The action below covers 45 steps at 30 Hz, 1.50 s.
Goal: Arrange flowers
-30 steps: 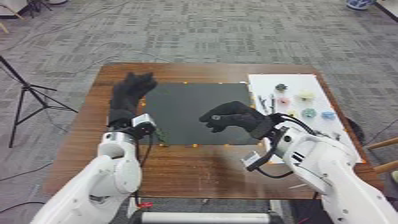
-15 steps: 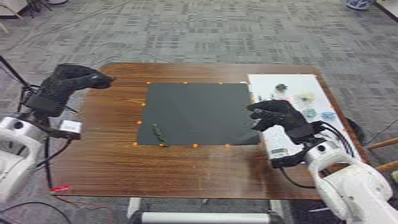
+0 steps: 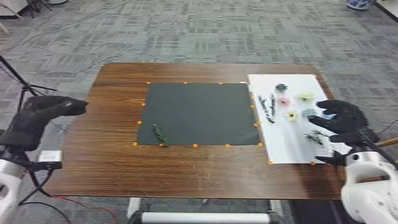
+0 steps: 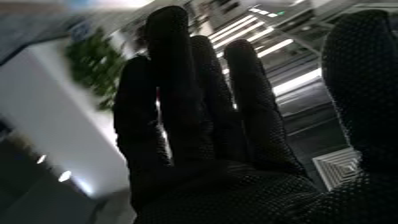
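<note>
In the head view my right hand [image 3: 345, 119] is over the right side of the white sheet, near a blue flower partly hidden by it. My left hand [image 3: 46, 111] is off the table's left edge. A green sprig [image 3: 159, 135] lies on the lower left of the black mat [image 3: 200, 107]. The white sheet [image 3: 282, 145] holds dark stems [image 3: 267, 109], a pink flower [image 3: 283, 101], a pale yellow flower [image 3: 306, 95], a yellow flower [image 3: 291, 116] and a dark green bloom [image 3: 281, 87]. In the right wrist view my right hand [image 4: 222, 185] is open, its fingers straight and holding nothing.
Small orange markers [image 3: 195, 146] line the mat and the sheet on the brown wooden table [image 3: 115, 170]. A black tripod [image 3: 22, 87] stands on the floor at the left. A wooden chair part [image 3: 388, 142] is beyond the table's right edge.
Both hands have moved apart and outward: the right from over the mat to the sheet's right side, the left from the table's left part to beyond its edge. The sprig has stayed in place.
</note>
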Motion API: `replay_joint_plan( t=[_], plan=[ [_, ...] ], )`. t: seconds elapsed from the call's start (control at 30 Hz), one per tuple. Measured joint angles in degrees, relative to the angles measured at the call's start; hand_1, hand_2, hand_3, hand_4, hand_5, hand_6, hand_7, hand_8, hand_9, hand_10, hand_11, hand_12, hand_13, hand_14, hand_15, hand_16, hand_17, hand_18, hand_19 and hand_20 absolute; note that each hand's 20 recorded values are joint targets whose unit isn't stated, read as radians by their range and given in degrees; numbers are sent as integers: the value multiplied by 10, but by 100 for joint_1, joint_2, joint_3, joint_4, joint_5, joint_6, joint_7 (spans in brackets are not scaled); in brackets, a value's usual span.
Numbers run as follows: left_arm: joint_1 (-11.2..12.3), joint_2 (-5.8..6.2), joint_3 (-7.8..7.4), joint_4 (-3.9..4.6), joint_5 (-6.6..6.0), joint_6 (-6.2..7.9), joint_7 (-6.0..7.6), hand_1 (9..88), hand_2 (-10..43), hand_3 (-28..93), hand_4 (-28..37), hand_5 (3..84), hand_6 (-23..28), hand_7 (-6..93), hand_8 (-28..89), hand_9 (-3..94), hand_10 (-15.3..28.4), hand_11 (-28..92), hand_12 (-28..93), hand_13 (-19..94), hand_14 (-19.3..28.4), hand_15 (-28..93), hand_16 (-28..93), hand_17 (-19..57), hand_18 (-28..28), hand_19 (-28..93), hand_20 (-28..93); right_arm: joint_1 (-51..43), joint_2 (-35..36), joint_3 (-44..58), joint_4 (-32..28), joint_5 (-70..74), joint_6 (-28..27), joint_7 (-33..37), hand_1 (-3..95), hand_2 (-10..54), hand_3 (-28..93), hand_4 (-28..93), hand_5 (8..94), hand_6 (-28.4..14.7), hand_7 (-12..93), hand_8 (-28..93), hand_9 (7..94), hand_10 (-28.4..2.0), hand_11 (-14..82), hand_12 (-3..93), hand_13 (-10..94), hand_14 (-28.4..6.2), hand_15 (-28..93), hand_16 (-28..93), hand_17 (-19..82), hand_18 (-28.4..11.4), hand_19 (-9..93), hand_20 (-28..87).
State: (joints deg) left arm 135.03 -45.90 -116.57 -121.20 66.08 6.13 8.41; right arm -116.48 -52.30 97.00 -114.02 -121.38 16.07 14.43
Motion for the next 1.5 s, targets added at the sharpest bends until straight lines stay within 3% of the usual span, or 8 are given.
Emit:
replay_joint_plan(
  t=[0.13,0.4,0.6,0.73,0.83,1.03,1.3,1.5],
  plan=[
    [113,-66,54,0,14,-32,-72,267,-2,702,-217,589,18,232,-81,574,145,242,154,493,181,242,15,71,154,257,240,-363,51,269,-74,-609,-77,485,325,-95,673,-155,519,-46,173,-42,573,-181,194,244,656,-155,515,282,359,-224,776,509],
    [34,-245,187,-123,396,-57,-58,268,-3,699,-218,591,16,232,-82,575,146,241,155,493,181,240,15,73,154,255,241,-415,84,56,132,-1246,-643,639,334,-95,654,-169,505,-48,184,-34,579,-182,259,277,693,-138,585,297,403,-221,832,532],
    [98,-347,158,-193,550,-90,-26,265,-5,700,-218,593,16,232,-81,578,147,241,156,495,181,241,16,75,154,256,244,-304,233,-318,346,-1930,-1228,644,423,-95,652,-203,532,-39,254,-37,684,-144,361,301,811,-69,575,315,518,-173,905,506],
    [169,-370,124,-210,269,-46,9,266,-4,698,-219,593,15,232,-81,578,147,241,156,495,182,241,17,76,154,254,244,-344,421,-382,351,-1893,-1221,648,574,-95,550,-171,610,-22,279,156,817,-103,265,449,871,-44,546,333,566,-150,929,470],
    [187,-385,129,-210,178,-42,9,265,-3,697,-218,593,15,231,-81,579,147,241,156,496,182,242,17,76,154,255,245,-354,532,-421,318,-1678,-1091,666,638,-95,541,-163,710,-18,254,225,871,-99,309,385,926,-32,506,344,623,-126,932,442],
    [228,-391,119,-210,25,41,43,269,3,691,-219,596,16,230,-81,583,148,241,157,499,185,247,18,78,156,262,250,-162,610,-426,273,-207,-1047,655,690,-77,485,-131,749,-37,220,222,889,-111,330,302,937,-28,505,330,659,-102,931,405],
    [433,-339,-40,-130,-1035,504,155,266,3,693,-216,598,19,226,-78,585,150,245,157,503,186,255,19,78,157,271,254,705,691,-908,55,2010,-1142,635,689,-90,506,-118,757,-47,229,216,903,-114,321,304,937,-26,529,298,680,-89,931,396],
    [551,-333,-326,-108,-1046,529,194,264,-1,696,-215,598,19,225,-77,586,149,246,158,501,186,259,18,78,156,272,254,1870,666,-1646,-322,2521,-1230,600,693,-93,500,-106,766,-51,229,213,908,-115,317,299,937,-26,537,277,700,-70,915,376]
  ],
)
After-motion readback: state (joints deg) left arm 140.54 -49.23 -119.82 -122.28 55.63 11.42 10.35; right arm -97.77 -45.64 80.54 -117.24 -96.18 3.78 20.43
